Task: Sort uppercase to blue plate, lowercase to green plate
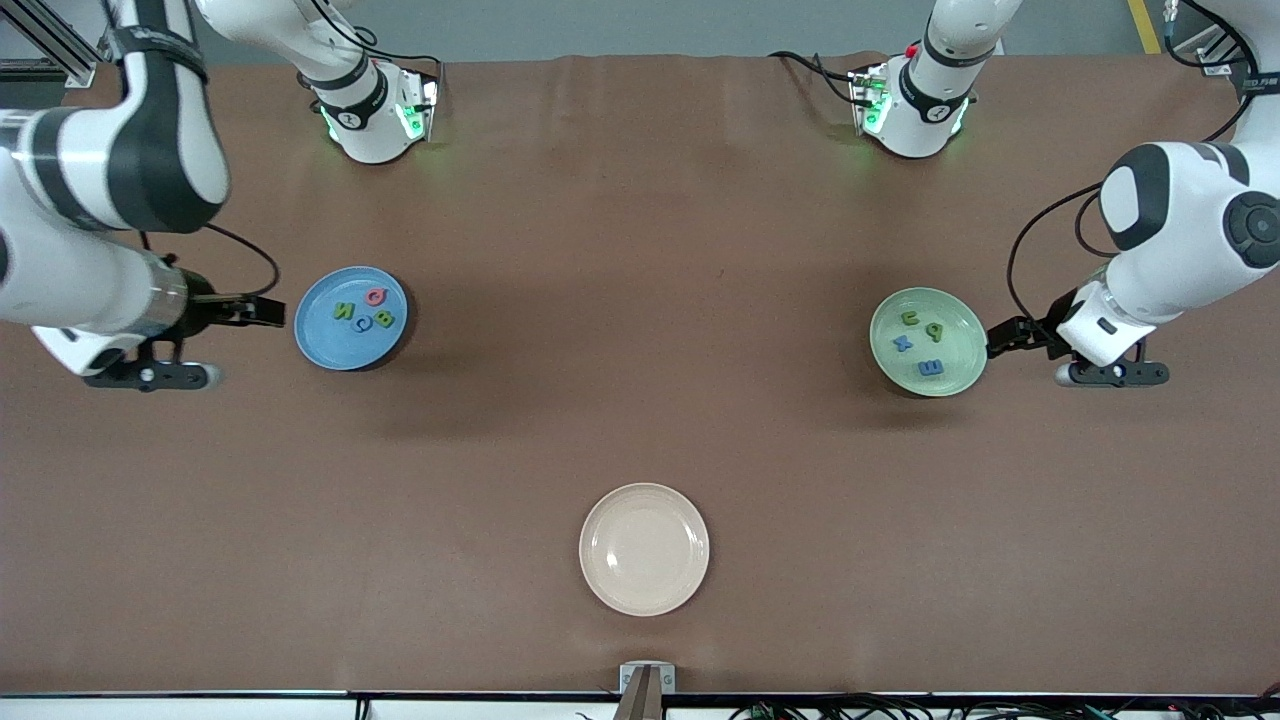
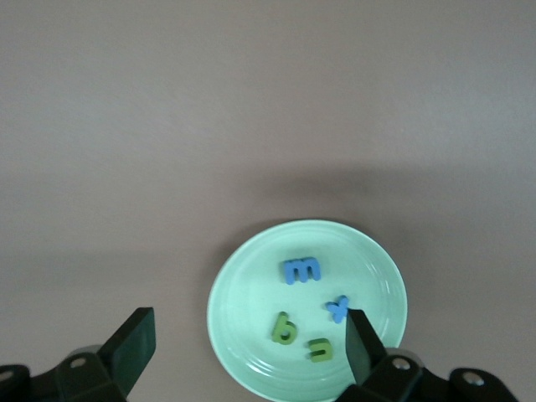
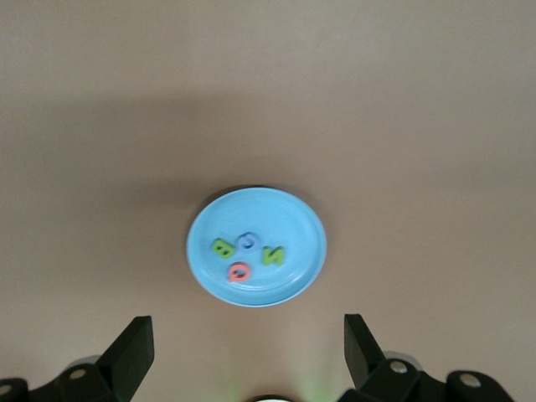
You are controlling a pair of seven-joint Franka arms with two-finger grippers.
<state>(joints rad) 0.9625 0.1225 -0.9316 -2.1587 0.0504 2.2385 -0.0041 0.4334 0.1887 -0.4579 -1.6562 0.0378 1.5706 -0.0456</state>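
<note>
Blue plate (image 1: 318,345): seen at the middle left of the front view, on the brown desk (image 1: 640,400) toward the right arm's end; four foam letters are carried on it.
Uppercase (image 1: 364,309): a red Q (image 1: 376,295), green B (image 1: 384,319), green N (image 1: 343,311) and a small blue letter (image 1: 361,322), read as C or G, are grouped on the blue plate.
Green plate (image 1: 955,335): seen at the middle right of the front view, toward the left arm's end of the desk.
Lowercase (image 1: 920,340): a blue m (image 1: 930,368), blue x (image 1: 903,343), green u (image 1: 910,317) and a green stemmed letter (image 1: 935,331), readable as d, p or b, are spread inside the green plate.
Cream plate (image 1: 644,549): seen at the lower centre of the front view, nearer the camera than both other plates.
Left hand (image 1: 1000,335): moving well above the green plate's height, fingers apart, nothing between them; one finger (image 2: 358,342) overlaps the plate's edge in the left wrist view.
Right hand (image 1: 262,311): moving high above the desk, off to the side of the blue plate, fingers apart, nothing gripped.
Writing: only the letters themselves can be read.
</note>
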